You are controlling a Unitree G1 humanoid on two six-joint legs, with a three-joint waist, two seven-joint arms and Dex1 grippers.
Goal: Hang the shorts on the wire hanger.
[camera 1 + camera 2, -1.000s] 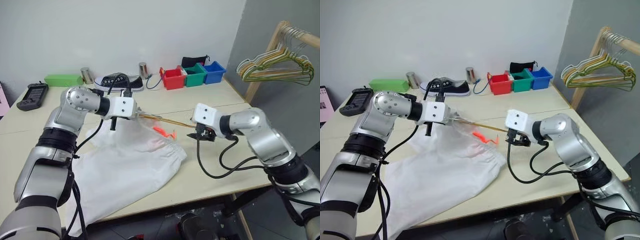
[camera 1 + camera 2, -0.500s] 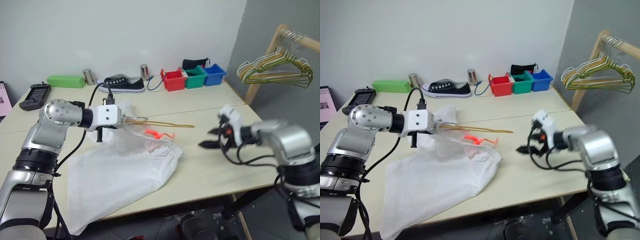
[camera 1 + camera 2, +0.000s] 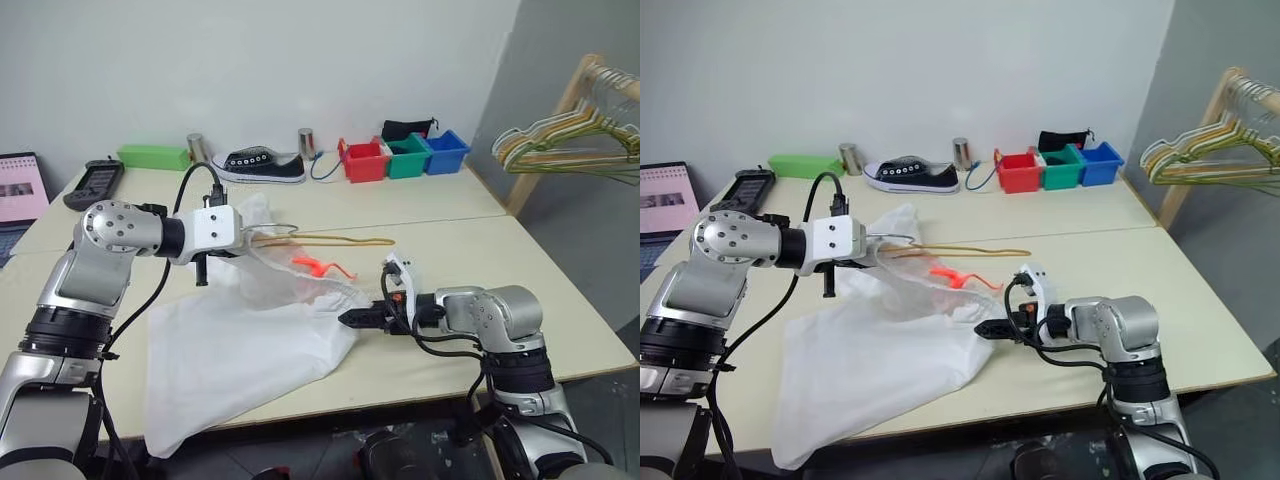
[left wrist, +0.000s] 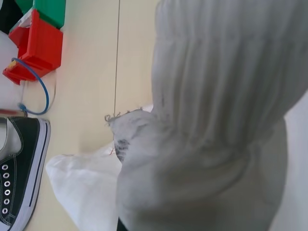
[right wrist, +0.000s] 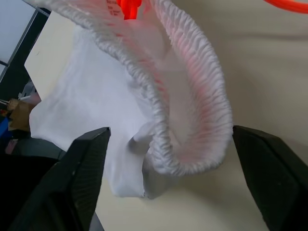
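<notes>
**Right wrist view: R gripper down at the waistband, jaws apart**

Right wrist view has the right gripper (image 5: 168, 178) with both black fingers (image 5: 79, 178) spread wide, one each side of the gathered waistband edge of the shorts (image 5: 144, 110). Nothing clamped yet; cloth sits between the fingers, contact can't be confirmed.

What changed: a sec ago the R gripper was up at the far end of the wire hanger (image 3: 340, 240). Half a sec ago it was off the wire and out to the right over bare table (image 3: 500, 260). Now it's low, by the table top, pointing left at the waistband corner. So it let the wire go and went for the cloth.

Left gripper (image 3: 250, 232) is closed on the hook end of the hanger, w/ a fold of shorts bunched up over it. Left wrist view is mostly that gathered cloth. It has pulled back slightly; wire now sticks out level to the right, unsupported at the far end.

Shorts: mostly flat on the table, front-left, one part lifted at the L gripper, waistband opening facing the R gripper. An orange-red clip-like item (image 3: 318, 265) lies on the cloth.

Meaning, prob.: next step is pinch the waistband and draw it along the wire. Hanging not done yet.
</notes>
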